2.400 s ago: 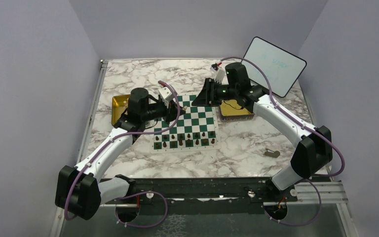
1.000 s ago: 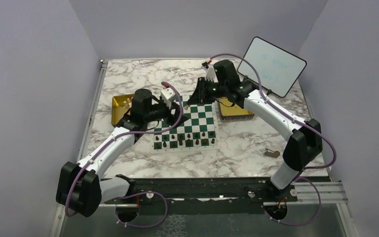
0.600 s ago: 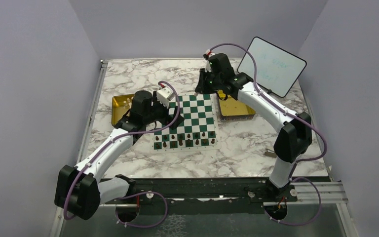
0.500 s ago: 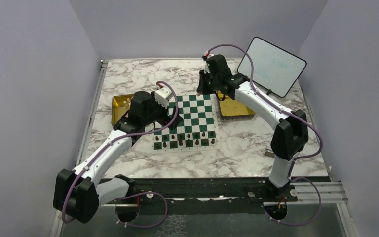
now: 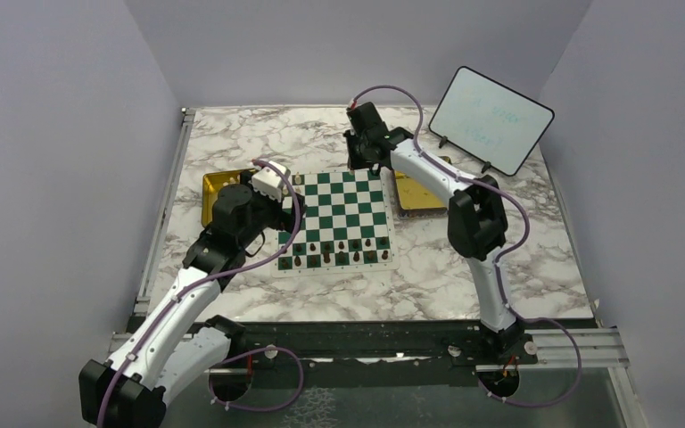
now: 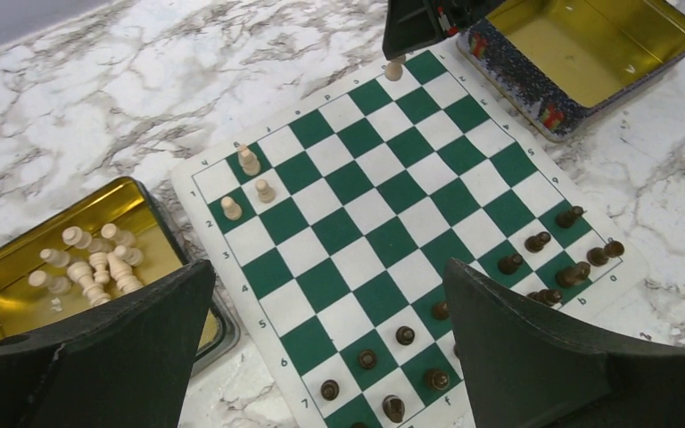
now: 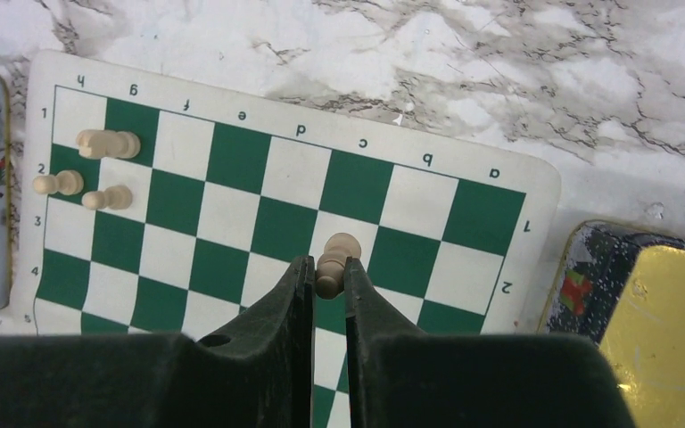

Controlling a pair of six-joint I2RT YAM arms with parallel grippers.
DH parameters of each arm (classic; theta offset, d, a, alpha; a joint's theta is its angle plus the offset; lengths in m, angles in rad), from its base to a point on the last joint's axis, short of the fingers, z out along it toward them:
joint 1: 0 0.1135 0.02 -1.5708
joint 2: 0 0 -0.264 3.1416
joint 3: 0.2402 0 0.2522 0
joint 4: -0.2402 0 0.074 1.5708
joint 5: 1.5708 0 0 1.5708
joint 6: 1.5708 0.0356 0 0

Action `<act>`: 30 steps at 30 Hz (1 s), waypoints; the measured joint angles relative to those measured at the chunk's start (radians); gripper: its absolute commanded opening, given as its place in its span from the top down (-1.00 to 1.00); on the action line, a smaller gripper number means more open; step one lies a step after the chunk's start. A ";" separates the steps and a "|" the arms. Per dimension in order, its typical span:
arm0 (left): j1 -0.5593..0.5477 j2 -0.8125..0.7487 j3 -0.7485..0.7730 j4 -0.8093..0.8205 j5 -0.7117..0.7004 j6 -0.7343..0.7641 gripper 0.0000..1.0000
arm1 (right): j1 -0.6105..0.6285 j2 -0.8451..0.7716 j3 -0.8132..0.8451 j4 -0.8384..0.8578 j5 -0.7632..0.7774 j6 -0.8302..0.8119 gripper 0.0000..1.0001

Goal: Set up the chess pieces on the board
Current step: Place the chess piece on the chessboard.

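Observation:
The board [image 5: 339, 201] of green and white checks lies mid-table. My right gripper [image 5: 355, 161] hangs over its far edge, shut on a cream chess piece [image 7: 334, 258] held between the fingertips [image 7: 327, 267] above the second row. That piece [image 6: 394, 68] also shows in the left wrist view. Three cream pieces [image 6: 248, 160] stand at the far left corner of the board [image 6: 366, 223]. Dark pieces [image 5: 339, 251] fill the two near rows. My left gripper [image 6: 328, 267] is open and empty, raised over the board's left edge.
A gold tray [image 5: 214, 189] left of the board holds several cream pieces [image 6: 89, 263]. Another gold tray [image 5: 424, 201] sits at the right edge of the board. A whiteboard [image 5: 491, 119] stands propped at the far right.
The right arm took hold of the cream piece and lowered it toward the board's far edge. The left gripper opened wider and drew back toward the near left.

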 measured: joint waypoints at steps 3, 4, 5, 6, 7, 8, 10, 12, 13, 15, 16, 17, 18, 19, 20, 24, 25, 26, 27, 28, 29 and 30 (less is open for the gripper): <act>0.000 -0.020 -0.008 0.001 -0.035 0.007 -0.98 | 0.000 0.059 0.068 -0.031 0.009 0.000 0.73; 0.000 -0.022 -0.008 0.002 -0.047 0.009 -0.98 | 0.000 0.074 0.085 -0.039 0.010 0.001 0.73; 0.000 -0.023 -0.008 0.002 -0.058 0.010 -0.98 | 0.000 0.082 0.095 -0.042 0.011 0.001 0.72; 0.000 -0.023 -0.008 0.002 -0.062 0.010 -0.98 | 0.000 0.089 0.101 -0.043 0.011 0.001 0.72; 0.000 -0.023 -0.008 0.003 -0.068 0.011 -0.98 | 0.000 0.095 0.105 -0.043 0.011 0.002 0.72; 0.000 -0.023 -0.008 0.002 -0.072 0.011 -0.98 | 0.000 0.100 0.110 -0.046 0.011 0.003 0.72; -0.001 -0.023 -0.008 0.003 -0.080 0.011 -0.98 | 0.000 0.109 0.118 -0.048 0.013 0.004 0.71; -0.002 -0.023 -0.008 0.003 -0.084 0.012 -0.98 | 0.000 0.118 0.128 -0.053 0.015 0.005 0.70; -0.003 -0.023 -0.008 0.003 -0.085 0.012 -0.98 | 0.000 0.122 0.132 -0.053 0.015 0.005 0.70; -0.005 -0.023 -0.008 0.003 -0.087 0.012 -0.98 | 0.000 0.127 0.135 -0.054 0.015 0.006 0.69; -0.005 -0.023 -0.008 0.003 -0.087 0.012 -0.98 | 0.000 0.130 0.137 -0.055 0.015 0.006 0.68; -0.005 -0.023 -0.008 0.003 -0.087 0.012 -0.98 | 0.000 0.134 0.142 -0.056 0.015 0.007 0.68; -0.005 -0.023 -0.008 0.003 -0.087 0.012 -0.98 | 0.000 0.139 0.149 -0.058 0.014 0.007 0.68; -0.005 -0.023 -0.008 0.003 -0.087 0.012 -0.98 | 0.000 0.145 0.156 -0.058 0.014 0.007 0.68; -0.005 -0.023 -0.008 0.003 -0.087 0.012 -0.98 | 0.000 0.151 0.164 -0.062 0.014 0.007 0.68; -0.005 -0.023 -0.008 0.003 -0.087 0.012 -0.98 | 0.000 0.172 0.181 -0.064 0.015 0.009 0.67; -0.005 -0.023 -0.008 0.004 -0.087 0.012 -0.98 | 0.000 0.176 0.181 -0.065 0.015 0.011 0.67; -0.005 -0.023 -0.008 0.004 -0.087 0.012 -0.98 | 0.000 0.180 0.181 -0.066 0.015 0.013 0.67; -0.005 -0.023 -0.008 0.005 -0.087 0.011 -0.98 | 0.000 0.185 0.182 -0.068 0.015 0.014 0.67; -0.005 -0.023 -0.008 0.006 -0.087 0.011 -0.98 | 0.000 0.189 0.182 -0.071 0.015 0.014 0.67; -0.005 -0.023 -0.008 0.006 -0.087 0.011 -0.98 | 0.000 0.194 0.183 -0.074 0.015 0.015 0.67; -0.005 -0.023 -0.008 0.006 -0.087 0.011 -0.98 | 0.000 0.199 0.185 -0.080 0.015 0.015 0.67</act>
